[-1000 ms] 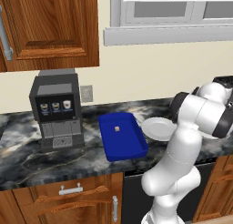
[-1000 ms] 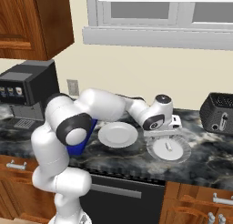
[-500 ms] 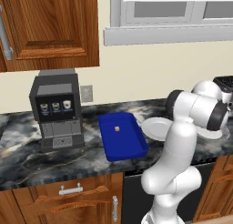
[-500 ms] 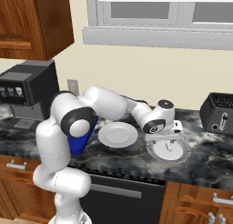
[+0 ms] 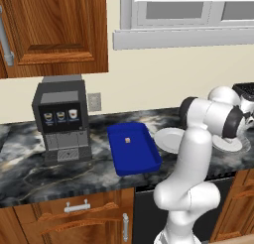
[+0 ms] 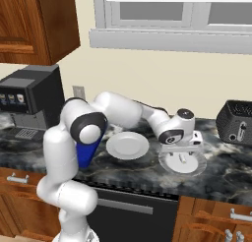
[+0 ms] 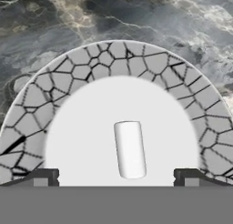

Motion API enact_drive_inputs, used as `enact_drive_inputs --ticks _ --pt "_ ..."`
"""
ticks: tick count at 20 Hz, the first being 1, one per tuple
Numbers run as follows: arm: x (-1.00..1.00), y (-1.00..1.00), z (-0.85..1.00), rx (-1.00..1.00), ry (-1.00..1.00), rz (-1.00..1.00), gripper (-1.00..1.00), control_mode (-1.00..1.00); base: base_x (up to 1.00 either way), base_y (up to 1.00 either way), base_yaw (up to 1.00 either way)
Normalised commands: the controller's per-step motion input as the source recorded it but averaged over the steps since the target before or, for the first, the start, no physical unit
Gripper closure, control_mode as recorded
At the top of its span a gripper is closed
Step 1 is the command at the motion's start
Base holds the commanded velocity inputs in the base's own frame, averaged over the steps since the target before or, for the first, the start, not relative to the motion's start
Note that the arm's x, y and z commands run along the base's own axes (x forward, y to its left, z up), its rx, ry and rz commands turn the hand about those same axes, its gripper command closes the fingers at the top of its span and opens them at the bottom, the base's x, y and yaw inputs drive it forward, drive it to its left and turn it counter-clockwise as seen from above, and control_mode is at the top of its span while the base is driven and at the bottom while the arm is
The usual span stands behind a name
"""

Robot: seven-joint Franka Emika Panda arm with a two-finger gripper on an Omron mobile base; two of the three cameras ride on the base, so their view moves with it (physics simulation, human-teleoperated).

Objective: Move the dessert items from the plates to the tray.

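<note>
The white oblong stick [image 7: 130, 149] lies in the middle of the pale grey plate with a cracked-pattern raised rim [image 7: 113, 54]. My gripper [image 7: 116, 177] hangs open just above it, one fingertip on each side of the stick, not touching it. From the right base view the gripper [image 6: 183, 151] hovers over the grey plate [image 6: 196, 168], with the stick [image 6: 182, 158] under it. The plain white plate [image 6: 127, 145] [image 5: 167, 139] is bare. The tan cube [image 5: 128, 139] sits in the deep-blue tray [image 5: 135, 156]. My arm hides part of the grey plate [image 5: 229, 145] in the left base view.
A black and grey coffee machine [image 5: 62, 119] [image 6: 29, 101] stands left of the tray. A dark toaster [image 6: 238, 122] sits at the far right of the marbled counter [image 5: 30, 168]. Wooden cabinets hang above left, and a window is behind.
The hand has shifted slightly right and lower over the grey plate. The tan cube, tray and plates stay where they were.
</note>
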Motion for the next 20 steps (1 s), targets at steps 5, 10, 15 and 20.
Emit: enact_drive_inputs --ticks 5,10,15,20 --pt "0.23 -0.09 -0.07 0.0 0.0 0.0 -1.0 -1.0 0.0 0.0 0.0" --pt "0.05 -0.06 -0.19 0.0 0.0 0.0 -1.0 -1.0 0.0 0.0 0.0" --pt "0.0 -0.07 -0.2 0.0 0.02 0.0 -1.0 -1.0 0.0 0.0 0.0" --pt "0.0 0.0 -0.18 0.0 0.04 0.0 -1.0 -1.0 0.0 0.0 0.0"
